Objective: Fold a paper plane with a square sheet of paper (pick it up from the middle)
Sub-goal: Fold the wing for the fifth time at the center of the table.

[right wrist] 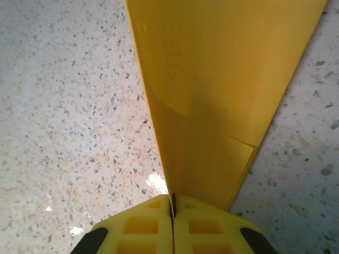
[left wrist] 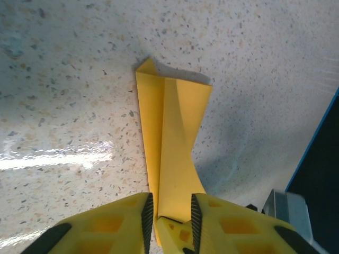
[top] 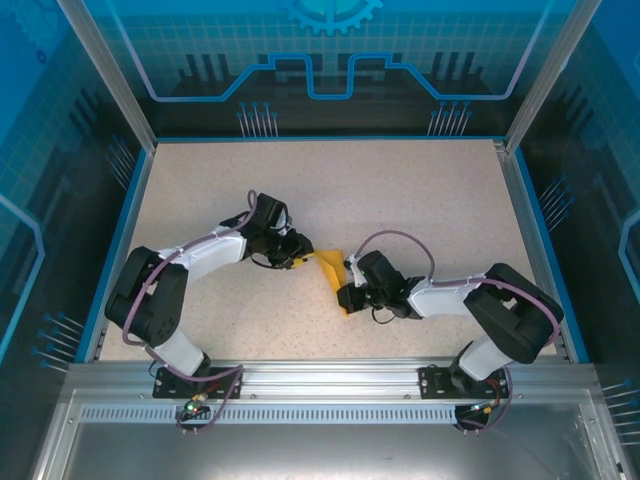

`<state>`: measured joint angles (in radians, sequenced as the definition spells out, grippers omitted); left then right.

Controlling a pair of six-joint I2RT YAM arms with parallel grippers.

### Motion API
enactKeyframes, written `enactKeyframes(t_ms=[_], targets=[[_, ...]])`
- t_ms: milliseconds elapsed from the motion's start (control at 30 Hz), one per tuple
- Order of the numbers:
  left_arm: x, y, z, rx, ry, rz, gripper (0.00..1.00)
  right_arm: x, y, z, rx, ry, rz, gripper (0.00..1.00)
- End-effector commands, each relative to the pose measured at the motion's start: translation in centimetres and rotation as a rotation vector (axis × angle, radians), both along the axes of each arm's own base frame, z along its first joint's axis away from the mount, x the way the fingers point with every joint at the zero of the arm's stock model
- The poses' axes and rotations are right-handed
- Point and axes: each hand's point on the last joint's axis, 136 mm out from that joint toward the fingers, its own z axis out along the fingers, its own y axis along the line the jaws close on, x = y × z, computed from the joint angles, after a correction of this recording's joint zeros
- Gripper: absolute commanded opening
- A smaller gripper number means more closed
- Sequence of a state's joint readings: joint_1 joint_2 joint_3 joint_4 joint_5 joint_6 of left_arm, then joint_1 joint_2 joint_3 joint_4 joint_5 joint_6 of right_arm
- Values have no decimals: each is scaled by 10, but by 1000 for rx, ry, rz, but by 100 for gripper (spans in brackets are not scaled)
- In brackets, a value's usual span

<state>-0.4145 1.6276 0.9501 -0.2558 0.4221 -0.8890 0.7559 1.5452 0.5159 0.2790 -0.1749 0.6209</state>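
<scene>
The paper plane (top: 330, 270) is orange-yellow paper folded into a narrow, creased shape, lying mid-table between the two arms. In the left wrist view the paper plane (left wrist: 175, 143) runs away from the camera to a pointed far corner. My left gripper (top: 303, 258) is at its upper-left end. There the left gripper (left wrist: 171, 211) has its jaws a little apart, above the paper plane, with nothing between them. A lower layer runs under the left finger (left wrist: 127, 222). My right gripper (top: 347, 298) is at the lower-right end. The right gripper (right wrist: 172, 203) is shut on a raised edge of the paper plane (right wrist: 222, 79).
The speckled tabletop (top: 400, 200) has a blue raised border (top: 535, 230) on its sides. A metal rail (top: 320, 375) with both arm bases runs along the near edge.
</scene>
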Motion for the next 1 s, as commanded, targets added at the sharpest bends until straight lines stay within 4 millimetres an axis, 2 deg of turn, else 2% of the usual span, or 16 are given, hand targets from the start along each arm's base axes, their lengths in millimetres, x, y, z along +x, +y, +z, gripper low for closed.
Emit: enactKeyframes(t_ms=[0,233,533,967], targets=[[-4,-13,10,-79,-53,-57,26,-3,10,6,104,55,41,7],[-13,-42,5,-152,-76,-151,24,-2,11,-1,160,138,56,8],[-8,-61,0,-226,-97,-177,24,1,8,-2,229,205,48,9],[-10,-68,-10,-262,-104,-203,27,5,-5,-22,205,261,-44,10]])
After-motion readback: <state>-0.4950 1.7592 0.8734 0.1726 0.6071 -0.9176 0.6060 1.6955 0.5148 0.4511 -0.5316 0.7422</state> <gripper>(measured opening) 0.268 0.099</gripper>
